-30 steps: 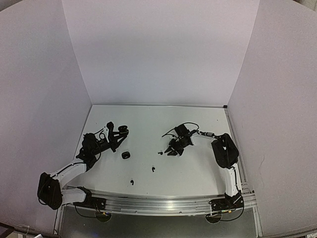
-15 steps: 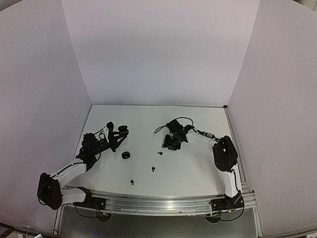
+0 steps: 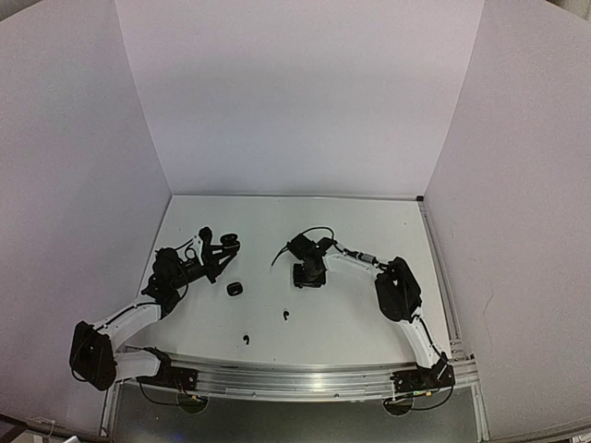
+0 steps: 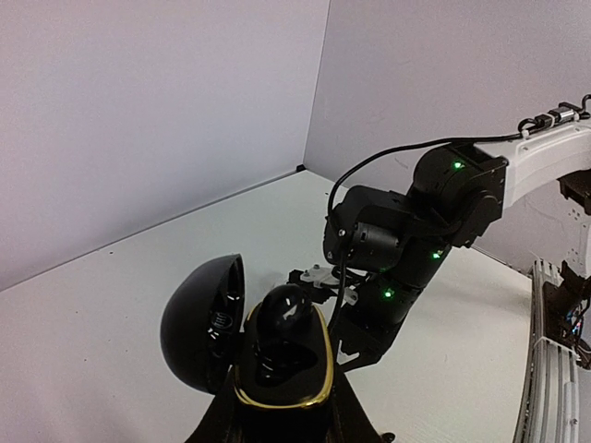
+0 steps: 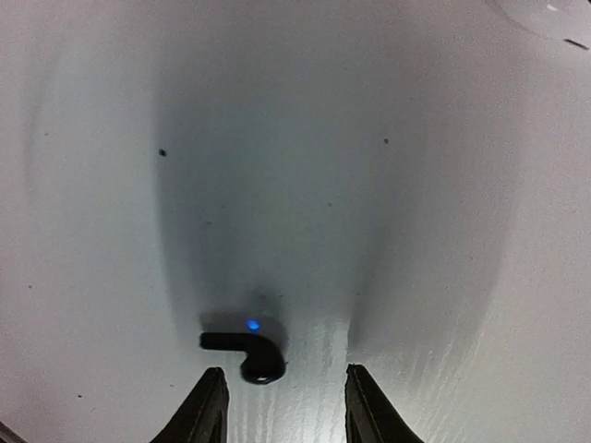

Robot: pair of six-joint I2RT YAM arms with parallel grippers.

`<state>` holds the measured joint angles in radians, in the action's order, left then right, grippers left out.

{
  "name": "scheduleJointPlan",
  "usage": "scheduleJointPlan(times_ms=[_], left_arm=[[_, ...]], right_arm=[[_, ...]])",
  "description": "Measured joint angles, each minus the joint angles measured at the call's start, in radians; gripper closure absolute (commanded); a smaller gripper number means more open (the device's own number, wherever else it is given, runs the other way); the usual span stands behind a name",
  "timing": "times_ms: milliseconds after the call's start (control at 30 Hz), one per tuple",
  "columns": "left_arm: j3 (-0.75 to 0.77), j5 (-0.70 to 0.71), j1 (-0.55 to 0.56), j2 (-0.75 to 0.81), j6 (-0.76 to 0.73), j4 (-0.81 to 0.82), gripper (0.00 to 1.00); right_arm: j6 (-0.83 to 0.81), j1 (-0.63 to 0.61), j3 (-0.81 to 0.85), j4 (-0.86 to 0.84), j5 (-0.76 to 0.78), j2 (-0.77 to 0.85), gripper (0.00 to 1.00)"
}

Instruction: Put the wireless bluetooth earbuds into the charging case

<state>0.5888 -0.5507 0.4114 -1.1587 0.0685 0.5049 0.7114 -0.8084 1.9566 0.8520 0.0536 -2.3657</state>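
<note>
- Right claw (image 5: 284, 371) hangs low over the table (image 5: 305, 138), fingers apart and empty, with a black earbud (image 5: 247, 349) lying just ahead between them, blue light on.
- Left claw (image 4: 280, 406) is clamped on the open charging case (image 4: 282, 365), lid (image 4: 201, 318) flipped back.
- Looks like the pickup step to me: next it needs to drop, centre on that tiny earbud and pinch it.
- Overhead view hides this earbud under the wrist (image 3: 309, 269), but shows a spare earbud (image 3: 245, 339) by the near edge, another spare (image 3: 285, 316) further in, then a second case (image 3: 235, 289).
</note>
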Motion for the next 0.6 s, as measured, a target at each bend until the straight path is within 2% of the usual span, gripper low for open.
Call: scheduleJointPlan(times_ms=[267, 600], left_arm=[[0.0, -0.005, 0.0, 0.0, -0.001, 0.0, 1.0], [0.0, -0.005, 0.0, 0.0, -0.002, 0.0, 1.0]], right_arm=[[-0.016, 0.008, 0.032, 0.018, -0.001, -0.023, 0.68], [-0.066, 0.013, 0.054, 0.025, -0.015, -0.041, 0.81]])
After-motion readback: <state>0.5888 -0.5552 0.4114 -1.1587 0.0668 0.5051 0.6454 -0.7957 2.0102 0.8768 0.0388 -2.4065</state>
